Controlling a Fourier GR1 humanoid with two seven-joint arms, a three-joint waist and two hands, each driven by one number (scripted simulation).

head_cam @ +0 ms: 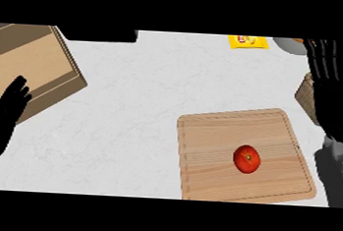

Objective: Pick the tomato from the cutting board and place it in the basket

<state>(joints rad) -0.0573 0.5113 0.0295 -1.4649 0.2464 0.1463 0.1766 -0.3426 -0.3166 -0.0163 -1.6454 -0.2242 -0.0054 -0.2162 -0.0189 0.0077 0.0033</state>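
A red tomato lies on the wooden cutting board, a little right of the board's middle. My right hand stands open at the right edge, fingers straight and pointing up, to the right of the board and above the tomato's level. It covers most of a woven basket, of which only a brown sliver shows at the right edge. My left hand rests open at the left edge, far from the board.
A large tan wooden box fills the upper left corner. A yellow packet and a grey bowl rim lie at the counter's far edge, beside a dark object.
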